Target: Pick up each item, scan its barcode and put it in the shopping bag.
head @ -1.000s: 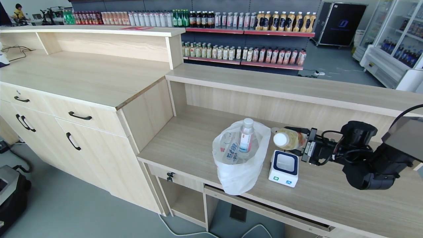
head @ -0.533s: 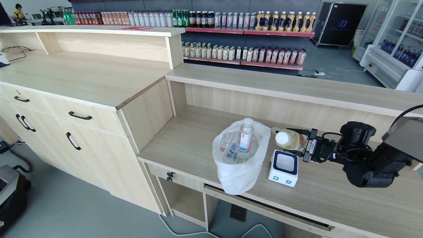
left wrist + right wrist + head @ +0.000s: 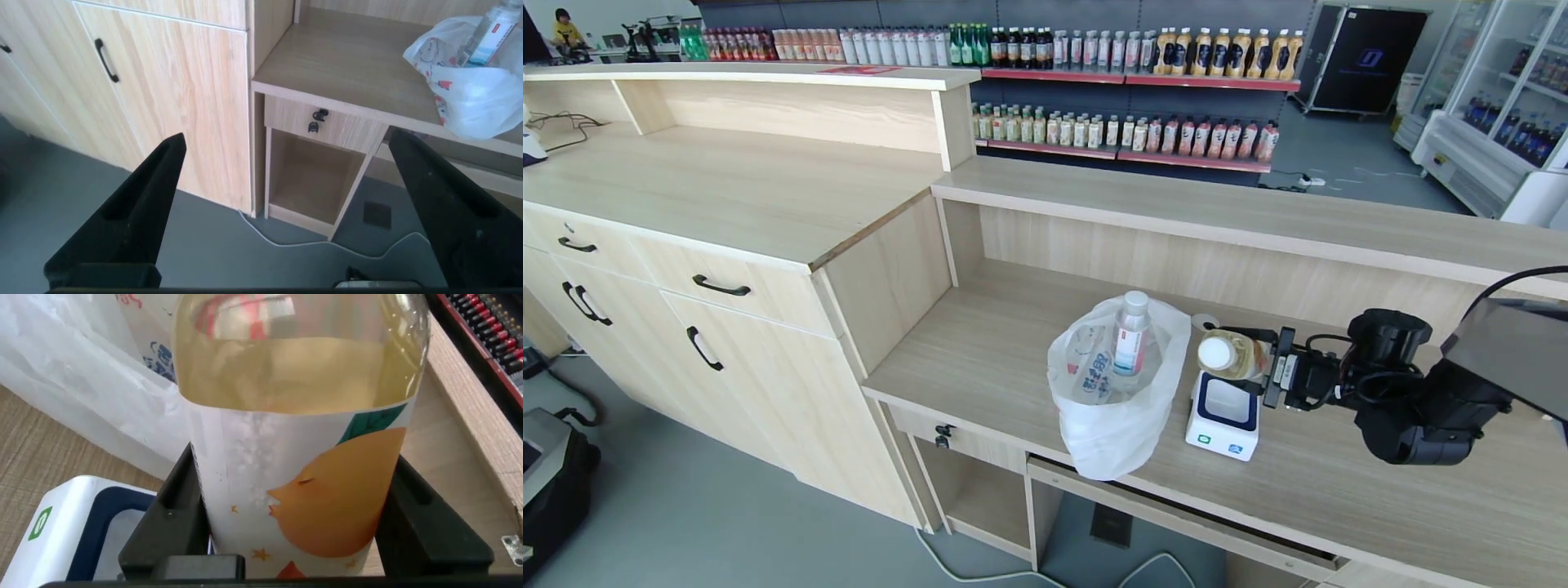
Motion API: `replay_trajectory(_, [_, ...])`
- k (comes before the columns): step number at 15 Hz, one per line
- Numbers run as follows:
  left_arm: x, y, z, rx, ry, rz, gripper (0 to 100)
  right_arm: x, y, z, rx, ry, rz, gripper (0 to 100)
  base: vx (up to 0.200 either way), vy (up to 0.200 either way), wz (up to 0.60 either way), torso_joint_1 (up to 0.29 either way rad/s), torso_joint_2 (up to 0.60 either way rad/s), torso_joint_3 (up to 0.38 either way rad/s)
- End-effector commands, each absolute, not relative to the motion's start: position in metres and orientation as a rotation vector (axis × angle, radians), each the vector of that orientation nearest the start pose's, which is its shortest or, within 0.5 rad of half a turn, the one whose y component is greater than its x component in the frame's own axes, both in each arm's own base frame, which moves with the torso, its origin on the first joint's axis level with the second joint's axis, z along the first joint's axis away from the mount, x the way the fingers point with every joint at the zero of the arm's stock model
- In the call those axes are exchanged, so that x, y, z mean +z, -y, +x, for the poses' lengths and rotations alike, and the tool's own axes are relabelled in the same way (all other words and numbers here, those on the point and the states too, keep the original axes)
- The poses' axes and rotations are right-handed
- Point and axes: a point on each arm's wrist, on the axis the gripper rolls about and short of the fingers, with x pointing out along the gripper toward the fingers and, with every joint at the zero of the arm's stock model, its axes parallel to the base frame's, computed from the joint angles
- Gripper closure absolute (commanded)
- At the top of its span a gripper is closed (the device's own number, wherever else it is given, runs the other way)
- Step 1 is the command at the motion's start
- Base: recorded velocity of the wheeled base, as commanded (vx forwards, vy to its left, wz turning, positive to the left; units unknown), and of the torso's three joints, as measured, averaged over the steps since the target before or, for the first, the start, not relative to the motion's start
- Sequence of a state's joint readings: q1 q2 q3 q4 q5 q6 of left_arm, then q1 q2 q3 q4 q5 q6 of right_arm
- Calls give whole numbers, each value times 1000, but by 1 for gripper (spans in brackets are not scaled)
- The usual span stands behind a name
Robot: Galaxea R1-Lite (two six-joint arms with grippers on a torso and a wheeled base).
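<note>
Juice bottle [image 3: 1218, 354], clamped sideways in the right gripper [image 3: 1245, 358], has sunk closer to the white scanner [image 3: 1222, 415] beside the shopping bag [image 3: 1115, 408]. Left gripper [image 3: 286, 139] fingers spread wide.

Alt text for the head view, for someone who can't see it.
The right pincer holds a yellow-drink plastic bottle with a white cap sideways over a white square barcode scanner on a light wooden counter. Beside the scanner, a white plastic shopping bag holds an upright clear water bottle. Shelves of bottled drinks line the background.
</note>
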State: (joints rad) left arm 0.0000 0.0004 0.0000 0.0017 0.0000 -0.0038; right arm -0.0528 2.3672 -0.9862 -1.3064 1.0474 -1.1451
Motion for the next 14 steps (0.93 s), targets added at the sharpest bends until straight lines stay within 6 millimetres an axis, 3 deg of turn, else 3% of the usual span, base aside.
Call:
replay_trajectory(1, [75, 0, -23, 0, -2, -5, 0, 40, 3, 414, 919, 498, -999, 100, 0, 0, 0, 0, 0, 0])
replay_trajectory(14, [75, 0, -23, 0, -2, -5, 0, 24, 0, 426, 928, 509, -1013, 100, 0, 0, 0, 0, 0, 0])
